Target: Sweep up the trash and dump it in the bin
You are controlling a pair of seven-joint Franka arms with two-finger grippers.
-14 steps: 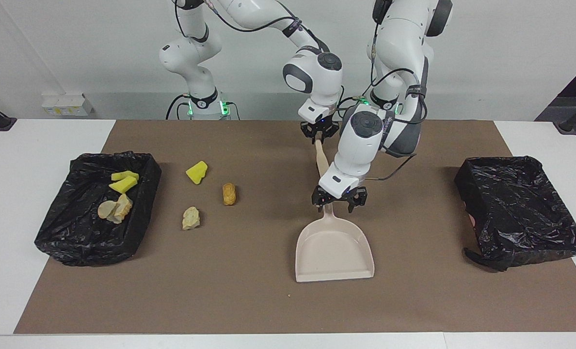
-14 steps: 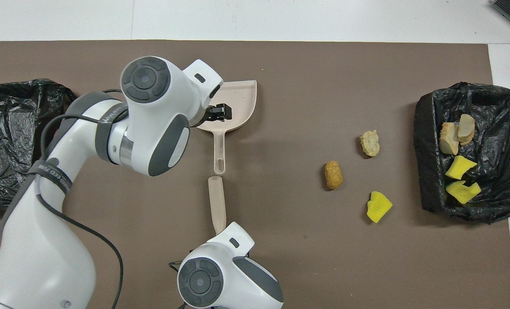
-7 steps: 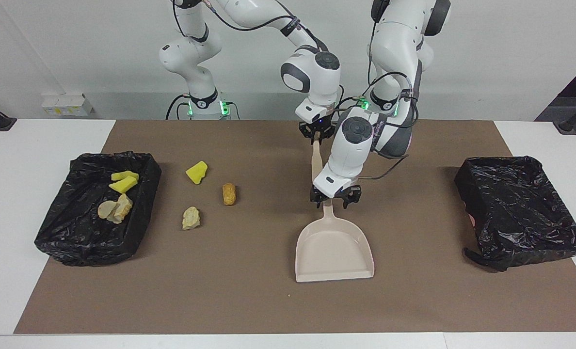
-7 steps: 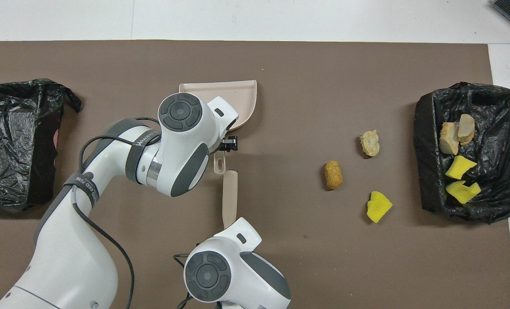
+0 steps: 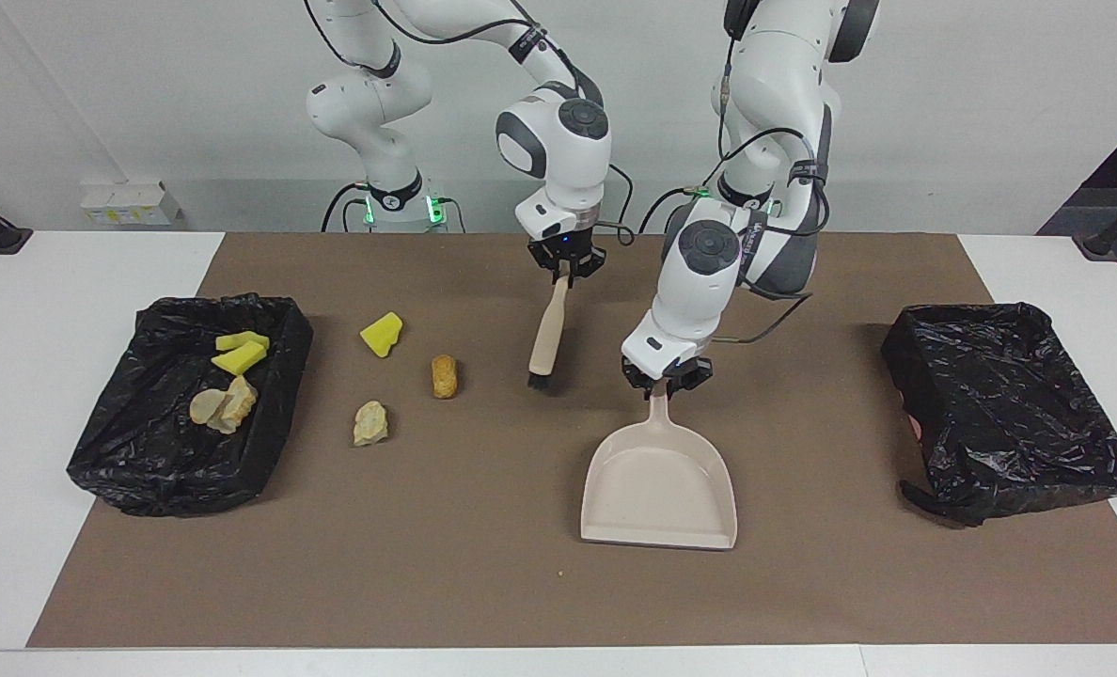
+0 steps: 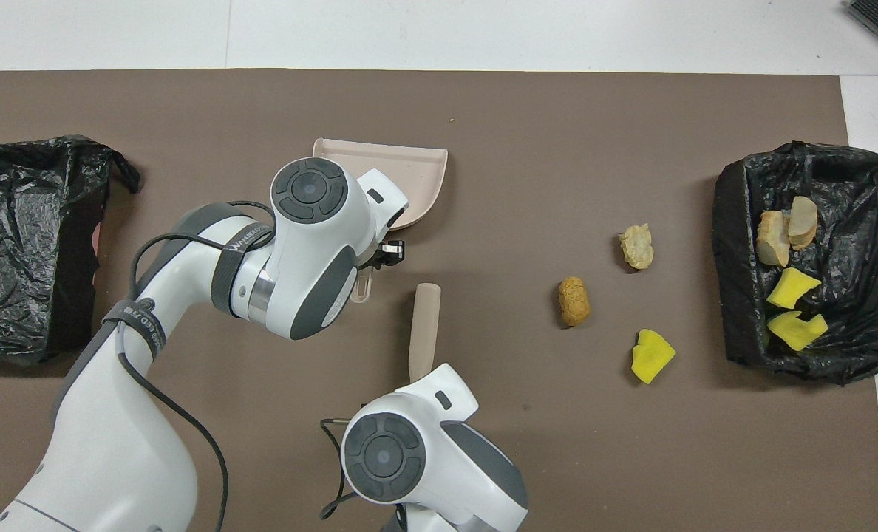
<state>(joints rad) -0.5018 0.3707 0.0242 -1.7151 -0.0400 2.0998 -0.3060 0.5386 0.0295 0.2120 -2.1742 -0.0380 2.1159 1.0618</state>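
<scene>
Three pieces of trash lie on the brown mat: a yellow sponge piece (image 5: 382,334) (image 6: 652,356), a golden-brown nugget (image 5: 444,376) (image 6: 573,301) and a pale lump (image 5: 370,423) (image 6: 636,245). Several more lie in the black-lined bin (image 5: 145,470) (image 6: 853,222) at the right arm's end. My right gripper (image 5: 566,265) is shut on the handle of the beige brush (image 5: 549,329) (image 6: 424,325), which hangs tilted with its black bristles low over the mat between the nugget and the dustpan. My left gripper (image 5: 667,378) (image 6: 381,253) is shut on the handle of the beige dustpan (image 5: 660,480) (image 6: 409,174), whose pan rests on the mat.
A second black-lined bin (image 5: 1005,404) (image 6: 25,244) stands at the left arm's end of the table. The brown mat (image 5: 483,583) covers most of the white table. The left arm's wrist hides part of the dustpan in the overhead view.
The left gripper slid back along the dustpan handle and closed on it; the dustpan turned slightly. The right gripper carried the brush toward the trash and tilted it.
</scene>
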